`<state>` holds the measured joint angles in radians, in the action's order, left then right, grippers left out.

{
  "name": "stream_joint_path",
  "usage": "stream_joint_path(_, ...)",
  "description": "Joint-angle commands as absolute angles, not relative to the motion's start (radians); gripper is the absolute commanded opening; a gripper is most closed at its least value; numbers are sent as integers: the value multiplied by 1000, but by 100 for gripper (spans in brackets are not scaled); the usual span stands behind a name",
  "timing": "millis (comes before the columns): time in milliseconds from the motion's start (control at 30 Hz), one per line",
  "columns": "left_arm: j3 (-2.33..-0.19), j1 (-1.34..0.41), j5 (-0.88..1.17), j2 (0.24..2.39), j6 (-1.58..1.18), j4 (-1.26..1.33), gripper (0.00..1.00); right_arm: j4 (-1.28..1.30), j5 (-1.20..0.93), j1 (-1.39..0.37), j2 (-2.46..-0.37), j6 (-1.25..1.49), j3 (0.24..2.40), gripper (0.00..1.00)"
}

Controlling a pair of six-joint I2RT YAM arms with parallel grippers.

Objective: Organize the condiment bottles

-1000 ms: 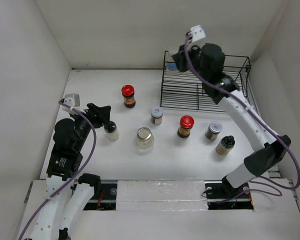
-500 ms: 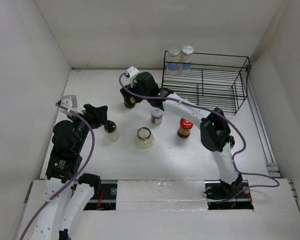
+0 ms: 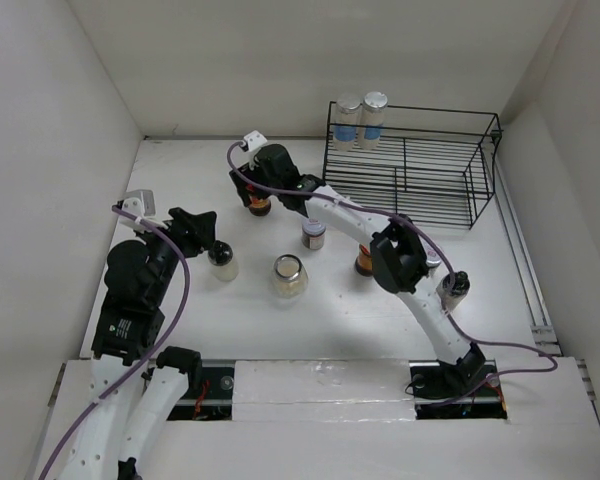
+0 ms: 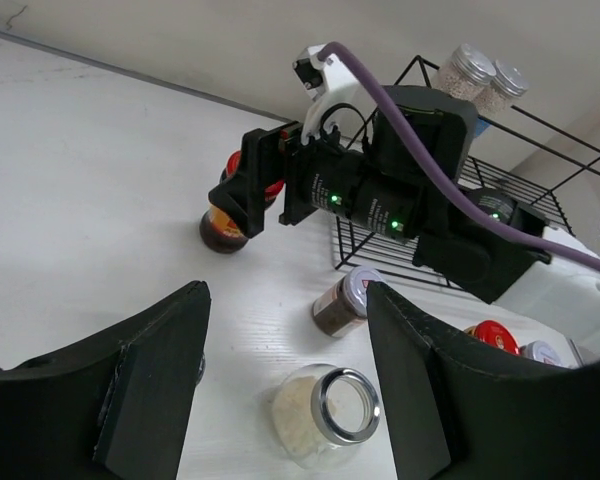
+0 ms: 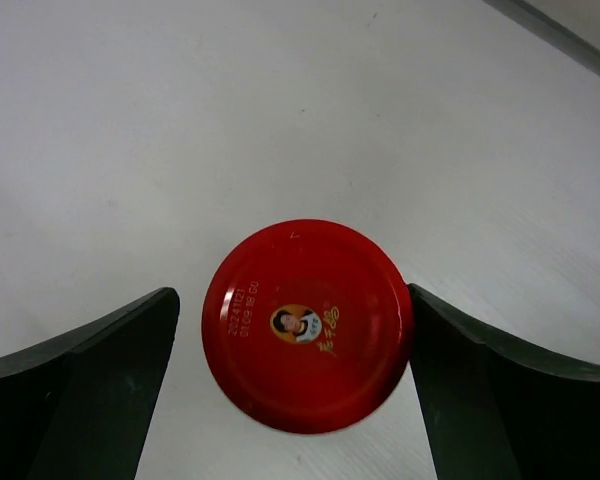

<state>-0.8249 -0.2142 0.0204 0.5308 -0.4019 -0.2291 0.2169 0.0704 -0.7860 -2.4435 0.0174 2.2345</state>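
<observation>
My right gripper (image 3: 261, 188) hangs open over a red-capped dark jar (image 3: 258, 207) at the back left, its fingers either side of the red cap (image 5: 308, 325); the right finger is near its edge. The left wrist view shows the same jar (image 4: 223, 226) below the right gripper (image 4: 264, 192). My left gripper (image 3: 204, 234) is open and holds nothing, beside a black-capped white bottle (image 3: 223, 264). A clear silver-rimmed jar (image 3: 290, 277) and a silver-lidded jar (image 3: 313, 234) stand mid-table. Two blue-labelled bottles (image 3: 348, 118) (image 3: 374, 112) stand in the rack.
The black wire rack (image 3: 430, 172) sits at the back right. My right arm hides part of a second red-capped jar (image 3: 363, 264) and a silver-lidded jar (image 3: 433, 262). A dark-capped jar (image 3: 452, 288) stands front right. White walls close in the table.
My right arm swung from the rack across to the red-capped jar at the back left and its jaws opened. A second blue-labelled bottle now stands in the rack. The left arm stayed put.
</observation>
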Motion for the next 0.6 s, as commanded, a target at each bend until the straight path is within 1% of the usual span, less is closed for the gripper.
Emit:
stream_joint_path(0, -831, -210, 29, 540, -402, -196, 60, 147, 94, -787, -2494, 63, 2307, 95)
stream_joint_path(33, -831, -210, 17, 540, -402, -196, 60, 138, 94, -787, -2494, 63, 2307, 91)
stream_joint_path(100, -831, -210, 17, 540, -402, -196, 61, 114, 94, -787, -2507, 83, 2318, 77)
stream_joint_path(133, -831, -210, 17, 540, -402, -196, 61, 114, 94, -787, -2507, 83, 2318, 74)
stream_joint_path(167, -831, -210, 17, 540, -402, -196, 61, 88, 94, -787, -2507, 83, 2318, 69)
stream_joint_path(233, -831, -210, -4, 531, -402, -196, 61, 23, 94, -787, -2421, 92, 2217, 55)
stream_joint_path(300, -831, -210, -5, 531, -402, -196, 62, -34, 80, -798, -2358, 92, 2165, 55)
stream_joint_path(400, -831, -210, -5, 531, -402, -196, 62, -34, 20, -807, -2228, 92, 2137, 55)
stream_joint_path(433, -831, -210, -5, 531, -402, -196, 62, -34, 9, -807, -2147, 92, 2113, 54)
stream_joint_path(533, -831, -210, 6, 540, -402, -196, 62, -44, -2, -807, -2008, 57, 2033, 52)
stream_joint_path(567, -831, -210, 6, 540, -402, -196, 63, -44, -2, -798, -1912, 31, 2008, 52)
